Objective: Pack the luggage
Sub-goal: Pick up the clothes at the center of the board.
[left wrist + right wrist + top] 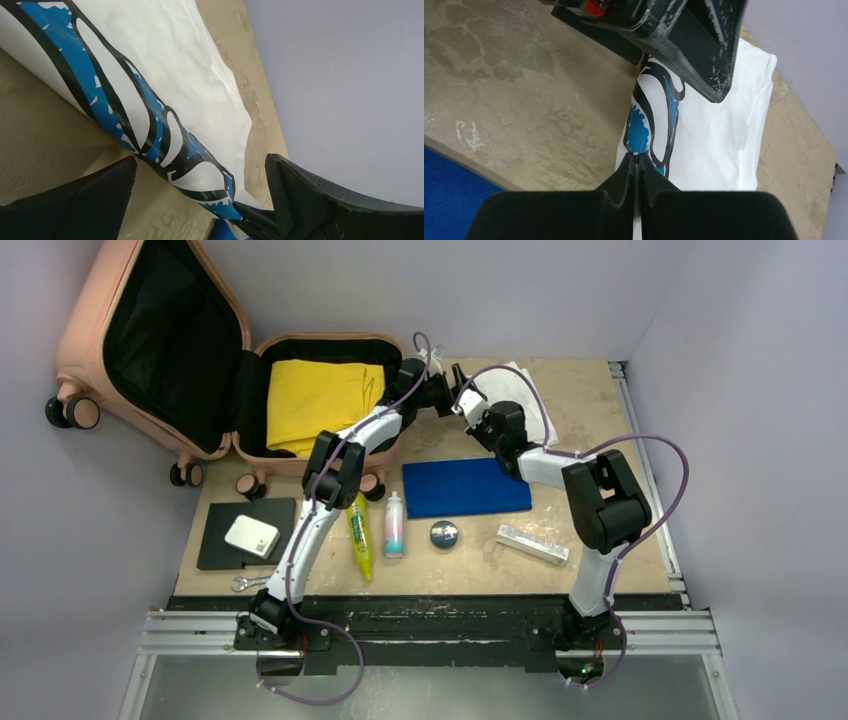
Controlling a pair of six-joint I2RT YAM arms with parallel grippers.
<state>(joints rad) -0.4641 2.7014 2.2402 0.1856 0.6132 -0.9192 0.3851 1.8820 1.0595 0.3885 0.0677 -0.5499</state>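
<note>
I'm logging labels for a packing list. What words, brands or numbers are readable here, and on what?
No text is legible in any view.
yellow-green tube: printing, too small to read.
small bottle: label blurred.
white box: dark mark, too small to read.
white garment: blue-and-black graphic, no readable letters.

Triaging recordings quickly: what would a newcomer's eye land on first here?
The salmon-pink luggage lies open at far left, a yellow garment inside. Both arms meet over a white garment with blue-and-black print: the right arm's jaws shut on its edge, the left arm's open around it.
</note>
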